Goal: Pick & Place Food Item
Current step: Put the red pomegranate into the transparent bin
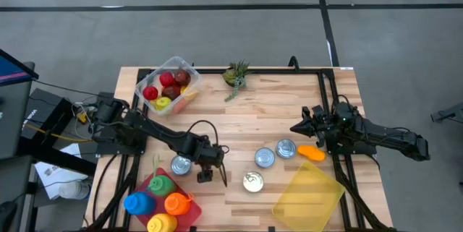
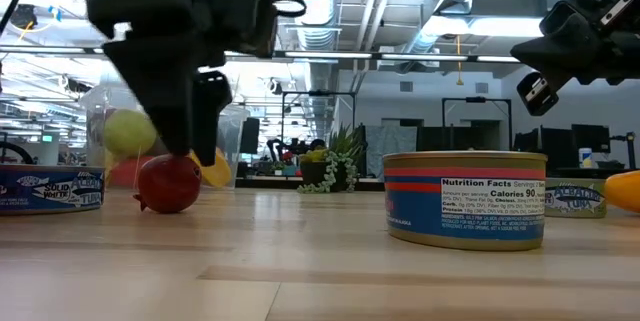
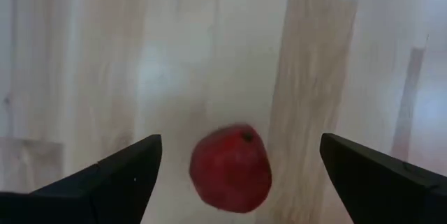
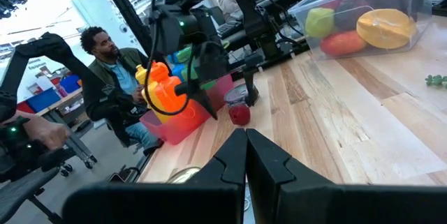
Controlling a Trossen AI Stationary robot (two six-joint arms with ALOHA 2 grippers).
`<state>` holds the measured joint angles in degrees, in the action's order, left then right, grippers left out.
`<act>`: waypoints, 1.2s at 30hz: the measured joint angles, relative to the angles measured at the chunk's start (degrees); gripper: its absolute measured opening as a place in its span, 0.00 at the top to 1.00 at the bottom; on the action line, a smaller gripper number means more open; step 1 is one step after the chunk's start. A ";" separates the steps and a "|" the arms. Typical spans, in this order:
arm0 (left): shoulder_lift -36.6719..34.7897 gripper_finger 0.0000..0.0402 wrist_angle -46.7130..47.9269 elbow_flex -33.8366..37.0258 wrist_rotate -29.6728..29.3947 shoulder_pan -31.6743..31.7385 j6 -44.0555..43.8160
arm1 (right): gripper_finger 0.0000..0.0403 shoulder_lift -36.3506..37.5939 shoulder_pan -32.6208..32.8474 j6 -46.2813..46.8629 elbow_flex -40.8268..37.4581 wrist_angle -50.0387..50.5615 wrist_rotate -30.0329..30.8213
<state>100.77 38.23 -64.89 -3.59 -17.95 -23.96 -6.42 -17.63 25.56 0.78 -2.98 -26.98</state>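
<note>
Fruit, a small red one (image 3: 230,168), shows low in the left wrist view, lying on bare wood between two wide-spread dark fingers (image 3: 105,182); from above it hides under the left pincer (image 1: 206,173). At counter level the red fruit (image 2: 168,183) rests on the counter (image 2: 320,271) with the left pincer just over it, released and touching nothing. Around it stand tuna cans (image 1: 265,157), a clear bin of fruit (image 1: 168,84), a red tray of bottles (image 1: 160,202), a yellow lid (image 1: 307,196) and an orange item (image 1: 312,152). A nearer can (image 2: 465,199) stands at the right in the low view. The right pincer (image 4: 246,155) waits near the counter's right edge, clenched and empty; a seated person (image 4: 108,74) shows beyond.
</note>
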 joint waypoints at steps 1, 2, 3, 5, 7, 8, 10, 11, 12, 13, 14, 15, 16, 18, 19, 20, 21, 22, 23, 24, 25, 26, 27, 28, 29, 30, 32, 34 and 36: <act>0.00 0.05 -0.18 0.57 0.15 0.09 0.00 | 1.00 0.00 0.00 0.00 0.00 0.00 0.00; 0.00 0.05 -0.51 1.39 0.44 0.13 -0.03 | 1.00 0.00 0.00 0.00 0.00 0.00 0.00; 0.00 0.05 -1.06 2.22 0.47 0.13 -0.19 | 1.00 0.00 0.00 0.00 0.00 0.00 -0.02; 0.00 0.05 -3.62 3.64 0.96 0.13 -0.23 | 1.00 0.00 0.00 0.00 0.00 0.00 0.00; 0.00 0.05 -5.73 5.00 1.19 0.13 -0.26 | 1.00 0.00 0.00 -0.02 0.00 0.00 0.00; 0.00 0.05 -6.14 5.69 1.19 0.14 -0.33 | 1.00 0.00 0.00 -0.02 0.00 0.00 -0.01; 0.00 0.05 -6.47 6.58 0.99 0.42 -1.04 | 1.00 0.00 0.00 -0.01 0.00 0.00 -0.01; 0.00 0.05 -6.47 6.84 0.95 0.56 -1.66 | 1.00 0.00 0.00 -0.01 0.00 0.00 0.00; 0.00 0.06 -6.31 7.11 0.99 0.77 -2.01 | 1.00 0.00 0.00 0.00 0.00 0.00 -0.02; 0.00 0.07 -6.22 7.59 1.10 0.95 -2.36 | 1.00 0.00 0.00 -0.02 0.00 0.00 -0.02; 0.00 0.08 -6.07 7.93 1.30 1.17 -2.79 | 1.00 0.00 0.00 -0.02 0.00 0.00 -0.01; 0.00 0.10 -6.02 8.12 1.48 1.36 -3.24 | 1.00 0.00 0.00 -0.02 0.00 0.00 -0.02; 0.00 0.12 -6.18 8.21 1.48 1.56 -3.43 | 1.00 0.00 0.00 -0.02 0.00 0.00 -0.02; 0.00 0.16 -6.29 8.29 1.48 1.98 -3.50 | 1.00 0.00 0.00 -0.02 0.00 0.00 0.00; 0.00 0.19 -6.31 8.32 1.48 2.15 -3.50 | 1.00 0.00 0.00 -0.02 0.00 0.00 -0.01; 0.00 0.21 -6.60 8.32 1.48 2.38 -3.52 | 1.00 0.00 0.00 -0.02 0.00 0.00 0.00; 0.00 0.23 -7.05 8.32 1.48 2.50 -3.55 | 1.00 0.00 0.00 -0.02 0.00 0.00 -0.01; 0.00 0.25 -7.46 8.32 1.48 2.60 -3.75 | 1.00 0.00 0.00 -0.02 0.00 0.00 0.00; 0.00 0.27 -7.84 8.32 1.48 2.62 -3.97 | 1.00 0.00 0.00 -0.02 0.00 0.00 0.00; 0.00 0.29 -8.43 8.32 1.48 2.62 -4.39 | 1.00 0.00 0.00 0.00 0.00 0.00 0.00; 0.00 0.30 -9.11 8.32 1.48 2.62 -4.77 | 1.00 0.00 0.00 -0.01 0.00 0.00 0.00; 0.00 0.32 -9.70 8.32 1.48 2.62 -5.18 | 1.00 0.00 0.00 0.00 0.00 0.00 0.00; 0.00 0.33 -10.18 8.32 1.48 2.62 -5.81 | 1.00 0.01 0.00 0.00 0.00 0.00 0.00; 0.00 0.34 -10.76 8.32 1.47 2.62 -6.49 | 1.00 0.00 0.00 0.02 0.00 0.00 0.00; 0.00 0.36 -11.56 8.32 1.45 2.62 -7.10 | 1.00 0.00 0.00 0.29 0.00 0.00 0.00; 0.00 0.38 -12.24 8.32 1.32 2.62 -7.90 | 1.00 0.00 0.00 0.76 0.00 0.00 0.00; 0.00 0.41 -13.07 8.32 0.68 2.62 -9.02 | 1.00 0.00 0.00 1.43 0.00 0.00 0.00; 0.00 0.44 -13.40 8.32 0.02 2.62 -9.69 | 1.00 0.00 0.00 1.49 0.00 0.00 0.00; 0.00 0.48 -13.44 8.32 -0.12 2.62 -9.77 | 1.00 0.00 0.00 1.49 0.00 0.00 0.00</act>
<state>100.77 24.79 -56.58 -3.70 -15.33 -33.73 -6.42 -17.63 27.05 0.78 -2.98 -26.98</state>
